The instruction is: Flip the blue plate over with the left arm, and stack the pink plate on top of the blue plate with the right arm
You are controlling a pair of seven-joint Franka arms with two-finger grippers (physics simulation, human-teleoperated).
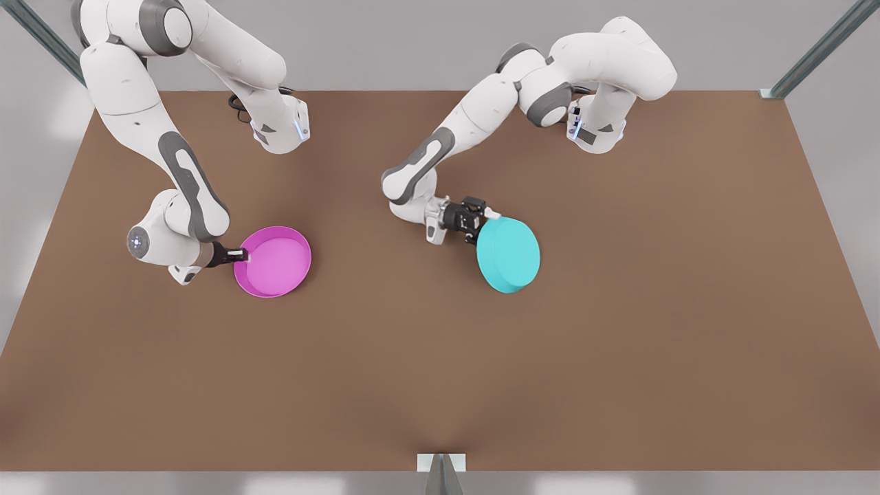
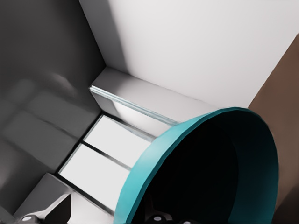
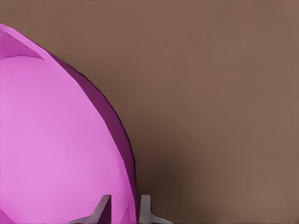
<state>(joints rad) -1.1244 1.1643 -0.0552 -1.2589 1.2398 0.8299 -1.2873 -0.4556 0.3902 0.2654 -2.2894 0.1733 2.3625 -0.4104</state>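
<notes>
Left end effector has its fingers open around the blue plate's rim, the plate tilted with the flat underside showing, well to the front view's right of the pink plate. Right end effector clamps the pink plate's rim; that plate rests upright on the tabletop.

left tool and right tool both reach sideways, left fingers spread wide, right fingers pinched narrow.
</notes>
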